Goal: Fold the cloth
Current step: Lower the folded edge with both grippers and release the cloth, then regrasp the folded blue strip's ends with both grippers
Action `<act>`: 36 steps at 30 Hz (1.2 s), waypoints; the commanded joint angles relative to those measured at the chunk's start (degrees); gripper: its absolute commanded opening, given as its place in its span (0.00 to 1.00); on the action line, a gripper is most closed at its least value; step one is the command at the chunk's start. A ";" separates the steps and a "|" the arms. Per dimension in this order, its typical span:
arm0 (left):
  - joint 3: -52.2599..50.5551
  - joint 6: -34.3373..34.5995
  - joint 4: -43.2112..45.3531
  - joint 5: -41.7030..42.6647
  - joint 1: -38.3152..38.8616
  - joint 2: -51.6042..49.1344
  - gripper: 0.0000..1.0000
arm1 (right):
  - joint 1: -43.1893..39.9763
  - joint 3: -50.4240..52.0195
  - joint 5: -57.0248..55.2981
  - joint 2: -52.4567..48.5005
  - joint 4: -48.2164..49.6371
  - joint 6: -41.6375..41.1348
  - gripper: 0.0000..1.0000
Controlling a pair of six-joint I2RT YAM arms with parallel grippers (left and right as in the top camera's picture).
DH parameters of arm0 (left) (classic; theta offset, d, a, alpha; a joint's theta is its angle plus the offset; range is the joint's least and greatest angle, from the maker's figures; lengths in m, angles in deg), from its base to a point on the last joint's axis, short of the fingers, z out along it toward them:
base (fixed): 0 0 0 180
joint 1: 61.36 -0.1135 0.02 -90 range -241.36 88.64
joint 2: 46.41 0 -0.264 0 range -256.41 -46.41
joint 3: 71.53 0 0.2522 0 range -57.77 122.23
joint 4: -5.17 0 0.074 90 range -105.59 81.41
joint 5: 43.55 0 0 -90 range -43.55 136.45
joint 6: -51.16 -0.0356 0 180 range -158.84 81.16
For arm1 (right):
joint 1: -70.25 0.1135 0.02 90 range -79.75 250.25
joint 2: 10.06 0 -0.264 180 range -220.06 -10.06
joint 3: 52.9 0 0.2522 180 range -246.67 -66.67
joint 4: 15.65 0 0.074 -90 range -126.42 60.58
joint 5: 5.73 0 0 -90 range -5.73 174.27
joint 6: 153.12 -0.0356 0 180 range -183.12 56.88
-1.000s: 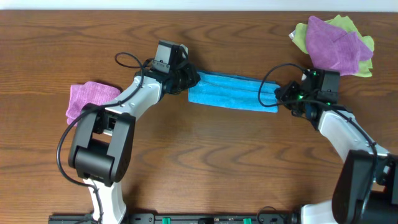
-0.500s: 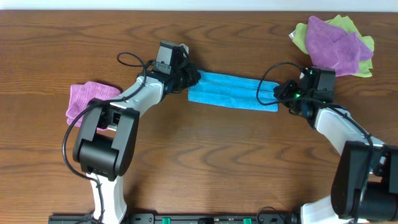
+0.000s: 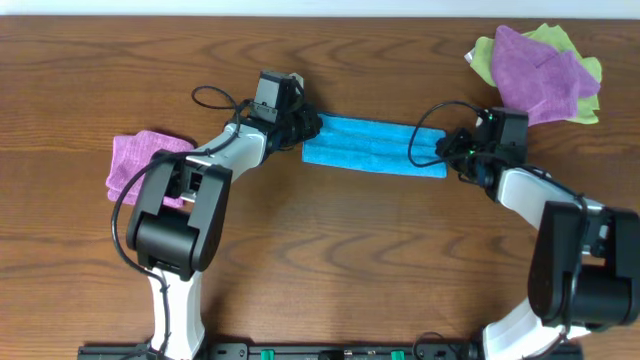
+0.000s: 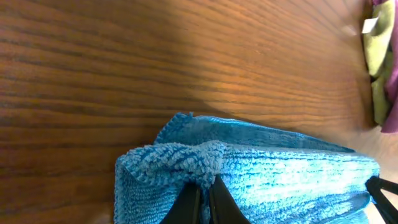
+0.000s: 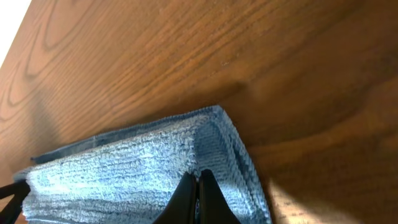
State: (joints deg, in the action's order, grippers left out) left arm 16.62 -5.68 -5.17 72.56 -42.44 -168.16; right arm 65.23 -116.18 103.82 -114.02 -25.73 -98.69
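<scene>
The cloth (a long strip) lies folded — left fingers and right fingers pinch its ends.

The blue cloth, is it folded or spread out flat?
Folded: the cloth lies as a narrow strip, doubled layers showing at both ends, left hand and right hand each pinching one end.

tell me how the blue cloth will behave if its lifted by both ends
Probably floppy: the cloth bunches into a pucker where the left gripper pinches it, so lifted by its ends it would likely sag in the middle. Its fuzzy terry pile looks grippy rather than slippery, so the right gripper should hold. Pushed, it would probably wrinkle, not slide.
</scene>
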 commanded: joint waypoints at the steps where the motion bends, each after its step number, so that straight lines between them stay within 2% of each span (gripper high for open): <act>1: 0.92 -0.42 0.07 -6.23 -2.01 -1.84 0.06 | -0.90 -0.92 -7.61 -0.96 0.28 -0.37 0.01; 4: 0.92 -0.42 0.02 -6.19 -2.01 -2.45 0.07 | -0.92 -0.94 -8.24 -0.96 0.24 -0.28 0.01; 5: 0.92 -0.42 0.04 -6.19 -2.01 -2.54 0.10 | -0.92 -0.94 -8.24 -0.96 0.26 -0.15 0.01; 6: 0.92 -0.44 0.04 -6.19 -2.01 -2.54 0.19 | -0.90 -0.96 -8.22 -0.96 0.24 -0.15 0.02; 7: 0.92 -0.48 0.11 -6.21 -2.01 -2.51 0.29 | -0.90 -0.96 -8.22 -0.96 0.24 -0.15 0.08; 9: 0.94 -0.87 0.26 -6.19 -2.03 -2.51 0.51 | -0.90 -0.96 -8.20 -0.94 0.20 -0.15 0.40; 10: 0.96 -0.90 0.24 -6.19 -2.10 -2.51 0.67 | -0.92 -0.96 -8.17 -0.94 0.17 -0.11 0.46; 12: 0.96 -1.05 0.20 -5.92 -2.32 -2.29 0.91 | -0.92 -0.96 -7.56 -0.85 0.07 -0.13 0.52; 13: 0.96 -1.05 0.20 -5.68 -2.40 -2.16 0.95 | -0.92 -0.98 -7.02 -0.79 0.07 -0.13 0.53; 19: 1.75 -1.07 -0.61 -3.13 -3.37 -1.29 0.95 | -0.92 -1.07 -4.74 1.64 -0.90 -0.24 0.56; 23: 1.77 -1.27 -2.14 -1.60 -3.69 -0.20 0.96 | -0.92 -1.07 -4.13 4.63 -3.61 -1.16 0.55; 30: 2.78 -6.67 -10.36 -1.46 -4.02 3.76 0.95 | -0.92 -1.07 -4.09 8.57 -9.81 -1.25 0.53; 36: 3.15 -8.94 -18.08 -5.77 -4.02 8.85 0.96 | -0.90 -1.07 -1.40 9.14 -10.88 -2.29 0.50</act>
State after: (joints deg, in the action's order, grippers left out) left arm 18.76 -11.66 -21.74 69.52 -45.98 -162.59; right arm 64.47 -116.42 100.37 -105.91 -36.42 -99.54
